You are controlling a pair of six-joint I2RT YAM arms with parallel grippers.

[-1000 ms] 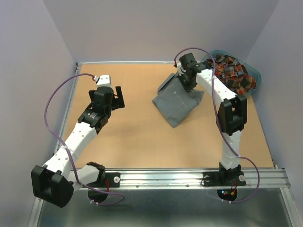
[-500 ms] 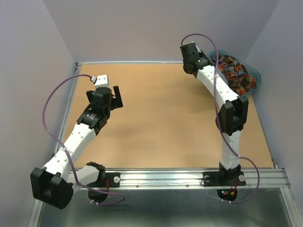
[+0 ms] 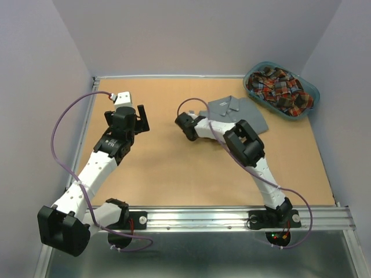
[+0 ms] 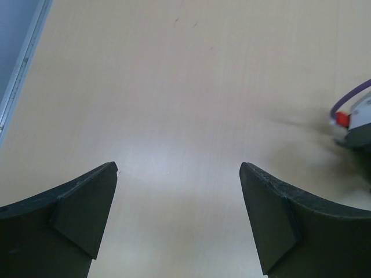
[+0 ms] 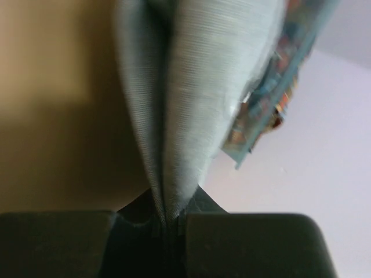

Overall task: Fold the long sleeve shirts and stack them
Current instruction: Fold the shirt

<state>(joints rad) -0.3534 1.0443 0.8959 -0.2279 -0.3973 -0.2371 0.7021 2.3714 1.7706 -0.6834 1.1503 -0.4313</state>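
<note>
Two shirts make up the job, and by our reading only the grey one is folded so far. The grey shirt (image 3: 232,107) lies on the worktop (image 3: 174,168), collar toward the far edge and front up, with the right arm reaching across it. The right end effector (image 5: 168,219) is at the shirt's left edge, clamped tight on a pinch of grey cloth that rises in a fold from between its jaws. The left end effector (image 3: 139,119) hangs over bare worktop well to the left, jaws spread wide and holding nothing. The plaid shirt (image 3: 278,90) sits bunched in the teal basket (image 3: 316,95) at the far right corner. We judge the work about half done: the grey shirt only needs setting in place, then the plaid one must come out, get folded, and be stacked.
</note>
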